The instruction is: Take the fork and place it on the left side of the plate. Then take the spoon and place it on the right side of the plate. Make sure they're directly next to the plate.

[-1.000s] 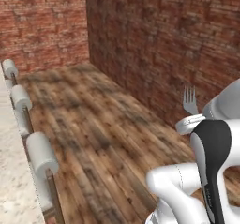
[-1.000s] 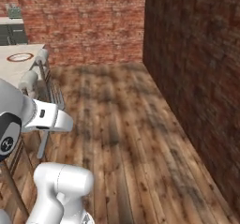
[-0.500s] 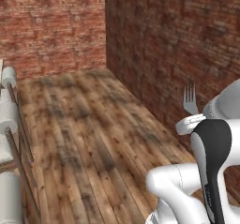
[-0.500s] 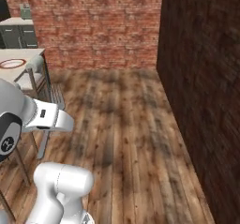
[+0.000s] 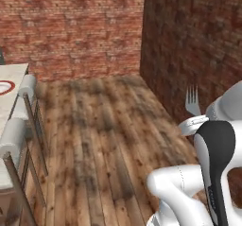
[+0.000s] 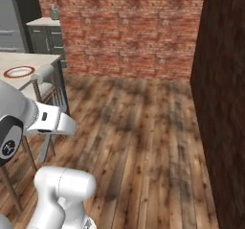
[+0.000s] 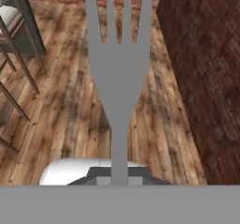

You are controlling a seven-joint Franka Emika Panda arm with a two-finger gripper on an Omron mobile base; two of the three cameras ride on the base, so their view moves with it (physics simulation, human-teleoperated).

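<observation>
Against the dark brick wall (image 5: pixel 198 40) in the left base view, one fork (image 5: pixel 192 101) stands upright above the white arm, its four tines pointing up and its long axis near vertical. Its handle runs down behind the arm there. The hand view confirms it: the fork (image 7: pixel 118 73) rises from the bottom centre, handle low, tines at the top, long axis in line with the gripper. The fingers themselves cannot be made out, but the gripper is closed narrow on the fork's handle and carries it clear of the floor.

One plate (image 6: pixel 19 72) is counted, red-rimmed with a pale centre, lying flat on a light table (image 6: pixel 33 60) well apart from the fork, at the left of the right base view. The left base view shows part of that plate (image 5: pixel 4 87) at its left edge, on the same table (image 5: pixel 14 73).

Beside the table stand chairs with pale rolled backrests; two backrests (image 5: pixel 19 130) are counted in the left base view.

Surface and room: wooden plank floor (image 6: pixel 143 137), mottled brown, running to a lighter red brick wall (image 6: pixel 129 27) at the back and the dark brick wall on the right. Dark cabinets (image 6: pixel 45 39) stand beyond the table in the far left corner.
</observation>
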